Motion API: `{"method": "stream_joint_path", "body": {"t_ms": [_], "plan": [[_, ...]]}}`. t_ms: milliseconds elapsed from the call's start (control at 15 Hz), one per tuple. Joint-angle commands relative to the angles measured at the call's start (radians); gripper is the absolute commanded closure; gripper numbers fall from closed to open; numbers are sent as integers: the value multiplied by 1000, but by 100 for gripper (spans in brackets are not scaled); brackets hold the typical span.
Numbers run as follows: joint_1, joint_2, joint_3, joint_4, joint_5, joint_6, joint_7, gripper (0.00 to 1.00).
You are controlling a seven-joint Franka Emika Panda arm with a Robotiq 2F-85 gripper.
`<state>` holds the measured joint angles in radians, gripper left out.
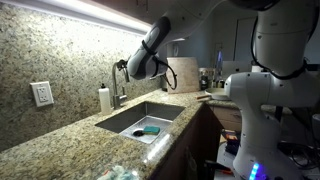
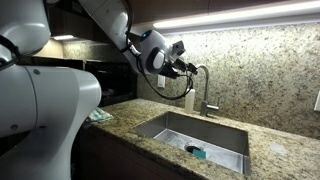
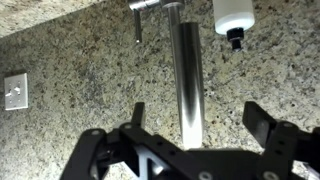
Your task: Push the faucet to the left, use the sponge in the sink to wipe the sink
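Observation:
The silver gooseneck faucet stands behind the steel sink; it also shows in an exterior view. In the wrist view its spout runs between my open fingers, about midway, not gripped. My gripper is open, level with the arch of the faucet in both exterior views. The teal sponge lies on the sink floor by the near wall.
A white soap dispenser stands beside the faucet base and shows in the wrist view. A wall outlet is on the granite backsplash. A teal cloth lies on the counter.

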<state>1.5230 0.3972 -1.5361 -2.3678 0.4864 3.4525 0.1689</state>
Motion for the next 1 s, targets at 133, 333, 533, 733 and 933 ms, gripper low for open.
{"method": "stream_joint_path", "body": {"t_ms": [133, 333, 533, 733, 933], "plan": [[-105, -29, 131, 48, -18, 1, 18, 0], [-167, -43, 223, 75, -17, 0, 13, 0], [-222, -42, 296, 113, -9, 1, 13, 0], [-274, -12, 376, 182, 5, 1, 22, 0], [-317, 22, 454, 265, -43, 1, 68, 0]]}}
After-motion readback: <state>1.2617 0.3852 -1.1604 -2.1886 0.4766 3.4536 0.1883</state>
